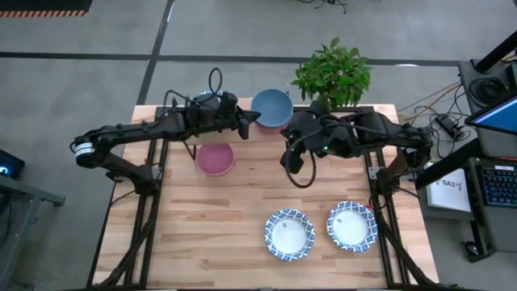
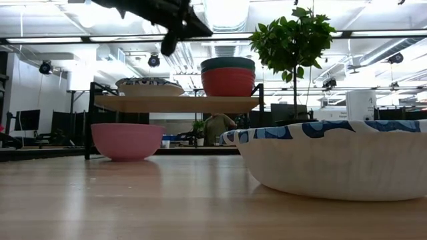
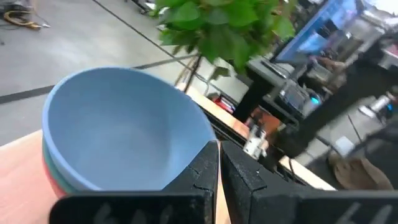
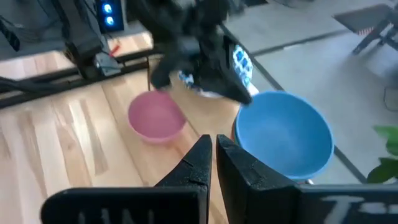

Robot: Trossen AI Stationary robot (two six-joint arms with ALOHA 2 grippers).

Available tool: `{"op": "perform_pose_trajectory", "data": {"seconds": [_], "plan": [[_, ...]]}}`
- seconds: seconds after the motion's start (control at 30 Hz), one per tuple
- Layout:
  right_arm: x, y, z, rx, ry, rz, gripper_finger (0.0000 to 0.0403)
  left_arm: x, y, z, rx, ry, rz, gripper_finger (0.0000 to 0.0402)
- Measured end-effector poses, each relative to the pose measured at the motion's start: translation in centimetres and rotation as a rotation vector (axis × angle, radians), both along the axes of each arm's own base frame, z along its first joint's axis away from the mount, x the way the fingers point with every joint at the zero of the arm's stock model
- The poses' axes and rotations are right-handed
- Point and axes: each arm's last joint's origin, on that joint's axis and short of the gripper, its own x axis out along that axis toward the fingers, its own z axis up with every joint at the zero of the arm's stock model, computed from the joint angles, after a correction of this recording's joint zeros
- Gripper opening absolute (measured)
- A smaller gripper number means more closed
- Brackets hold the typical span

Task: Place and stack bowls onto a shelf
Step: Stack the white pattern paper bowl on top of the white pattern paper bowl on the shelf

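Butcher-block table [image 1: 234, 202], concrete floor [image 1: 97, 89], perhaps workshop.

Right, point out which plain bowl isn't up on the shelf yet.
The pink bowl. It sits alone on the tabletop by the shelf, while the blue bowl tops the coloured stack on the shelf.

Lab/workshop space, grey concrete floor.
Floor [image 1: 97, 32] has dark tape lines; black mat [image 1: 40, 6] in one corner. Low view: white ceiling [image 2: 373, 20] with strip lights and exposed ducting, racks and equipment beyond. Monitor [image 1: 497, 113], keyboard [image 1: 499, 184] and loose cables [image 1: 428, 101] on a side bench.
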Motion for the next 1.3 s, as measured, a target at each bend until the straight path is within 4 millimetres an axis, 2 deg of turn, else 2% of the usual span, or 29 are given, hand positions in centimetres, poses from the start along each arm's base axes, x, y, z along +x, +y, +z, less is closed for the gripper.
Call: {"op": "perform_pose_trajectory", "data": {"seconds": [0.13,0.2,0.4,0.5,0.6,0.7,0.87,1.1,1.3], "plan": [[0.3,0.3,-1.1,0.030,0.025,-0.021,0.0013,-1.6,-0.8,2.1,0.024,0.111,-0.101,0.0000],[0.3,0.5,-1.4,0.037,0.037,-0.022,0.0013,-2.6,-1.5,2.7,0.002,0.224,-0.167,0.0000],[-0.8,1.8,-1.7,0.076,0.060,-0.014,0.0013,-5.0,-4.0,2.9,-0.147,0.577,-0.265,0.0000],[-1.9,2.8,-1.9,0.152,0.098,0.019,0.0013,-5.3,-5.7,2.7,-0.195,0.648,-0.303,0.0000],[-2.6,3.6,-2.6,0.287,0.154,0.047,0.0013,-4.9,-7.4,2.6,-0.208,0.634,-0.346,0.0000],[-2.6,4.6,-3.9,0.391,0.214,0.052,0.0013,-4.3,-9.2,2.5,-0.211,0.623,-0.380,0.0000],[-2.5,6.5,-6.9,0.426,0.304,0.009,0.0013,-3.5,-11.8,2.3,-0.238,0.606,-0.404,0.0000],[-1.9,7.2,-12.0,0.536,0.409,-0.168,0.0015,-3.1,-14.6,1.6,-0.309,0.635,-0.437,0.0000],[-0.3,8.0,-16.3,0.649,0.396,-0.149,0.0064,-2.8,-16.7,0.9,-0.338,0.666,-0.444,0.0000]]}}
